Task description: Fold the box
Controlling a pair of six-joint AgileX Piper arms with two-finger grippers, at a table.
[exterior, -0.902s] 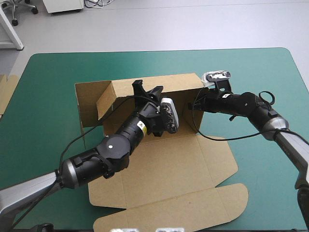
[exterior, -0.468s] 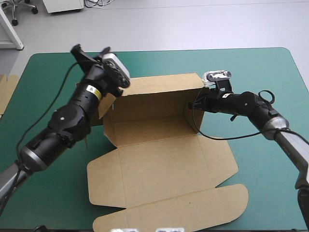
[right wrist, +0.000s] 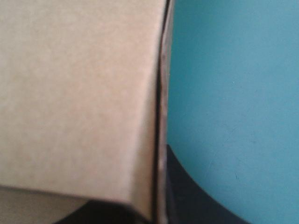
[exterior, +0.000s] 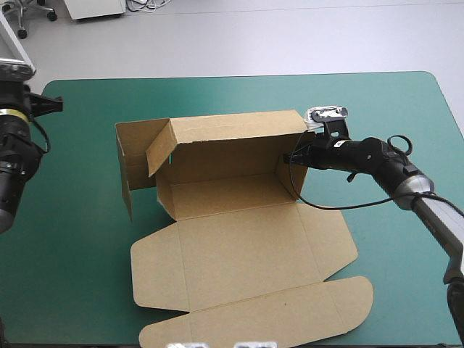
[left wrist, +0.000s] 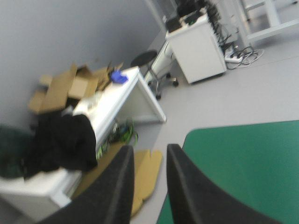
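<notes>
My cut-sheet brown cardboard box [exterior: 239, 239] sits in the middle of the teal-green bench [exterior: 406, 109], with its rear and right walls raised. My right pincer [exterior: 290, 157] clamps the right wall. My left pincer [left wrist: 148, 151] (lifted at the bench's left edge) is parted and empty. The left flaps are untucked, and the front panel and lid lie flat.

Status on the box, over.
Left claw open, at table's left edge, off the box. Right claw shut on box's right wall. Back wall up, near panels flat. No obstruction seen.

High view looks down on the whole worktop [exterior: 65, 239]; left wrist looks out past its corner — right wrist, pressed close against the box [right wrist: 70, 93] wall.
</notes>
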